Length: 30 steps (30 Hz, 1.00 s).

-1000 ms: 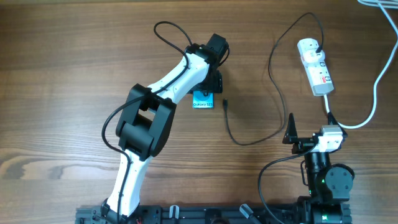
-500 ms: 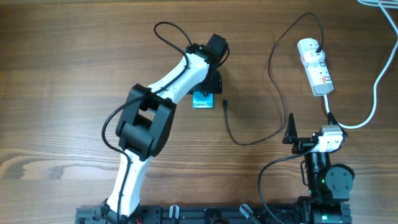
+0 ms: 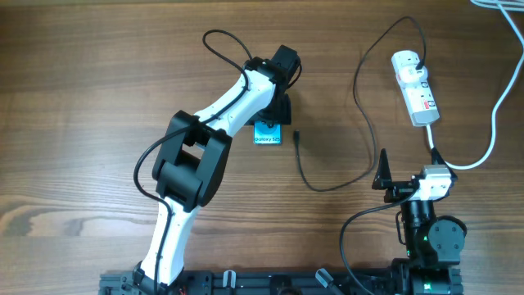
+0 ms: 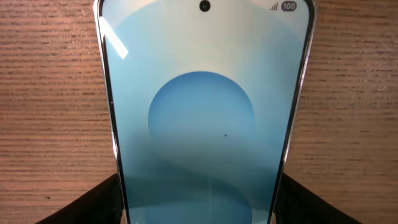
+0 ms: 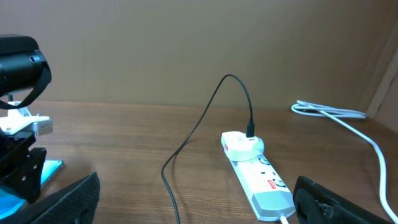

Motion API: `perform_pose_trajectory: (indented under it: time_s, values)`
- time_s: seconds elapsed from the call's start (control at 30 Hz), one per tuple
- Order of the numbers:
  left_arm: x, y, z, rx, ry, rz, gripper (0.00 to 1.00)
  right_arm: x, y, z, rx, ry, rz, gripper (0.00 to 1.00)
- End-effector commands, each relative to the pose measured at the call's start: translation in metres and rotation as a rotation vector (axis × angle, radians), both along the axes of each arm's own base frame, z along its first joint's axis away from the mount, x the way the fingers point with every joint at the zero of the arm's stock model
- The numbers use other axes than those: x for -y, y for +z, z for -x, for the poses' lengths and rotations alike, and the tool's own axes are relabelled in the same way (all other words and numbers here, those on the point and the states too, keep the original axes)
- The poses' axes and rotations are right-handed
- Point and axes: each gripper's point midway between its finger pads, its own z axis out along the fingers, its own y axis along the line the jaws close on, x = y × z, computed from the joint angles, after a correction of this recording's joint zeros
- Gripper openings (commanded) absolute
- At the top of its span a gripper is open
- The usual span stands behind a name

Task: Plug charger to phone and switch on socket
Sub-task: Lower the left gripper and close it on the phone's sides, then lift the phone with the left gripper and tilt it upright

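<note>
Charger (image 3: 355,86) end in white socket's (image 3: 415,98) far outlet

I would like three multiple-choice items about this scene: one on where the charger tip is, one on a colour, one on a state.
1. Where does the charger tip lie?
A. on the table beside the phone, apart from it
B. inside the phone's port
C. hanging in the air

2. The socket body is:
A. black
B. white
C. green

3. The right fingers are:
A. shut on the charger
B. shut on the phone
C. open, empty

Answers:
1 A, bare table shows between tip and phone.
2 B, it looks white in both views.
3 C, they stand wide apart and hold nothing.
</note>
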Motion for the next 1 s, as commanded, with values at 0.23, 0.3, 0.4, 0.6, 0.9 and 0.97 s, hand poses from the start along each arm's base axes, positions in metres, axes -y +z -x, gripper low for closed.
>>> perform_pose_trajectory:
  time_s: [0.23,0.3,0.4,0.6,0.9,0.97]
  values:
    - [-0.003,0.012,0.007,-0.017,0.005,0.004,0.69,0.004,0.002,0.000,0.009,-0.018,0.006,1.00]
    - [-0.004,0.012,0.008,-0.020,0.007,0.002,0.69,0.004,0.002,0.000,0.009,-0.018,0.005,1.00]
    - [-0.004,0.012,0.008,-0.020,0.007,0.002,0.69,0.004,0.002,0.000,0.009,-0.018,0.006,1.00]
    - [-0.005,0.017,0.008,-0.016,0.009,0.005,0.69,0.004,0.002,0.000,0.009,-0.018,0.006,1.00]
    - [-0.012,0.055,0.004,0.011,0.039,0.074,0.69,0.004,0.002,0.000,0.009,-0.018,0.006,1.00]
    - [-0.008,0.060,0.006,-0.010,0.044,0.129,0.69,0.004,0.002,0.000,0.009,-0.018,0.006,1.00]
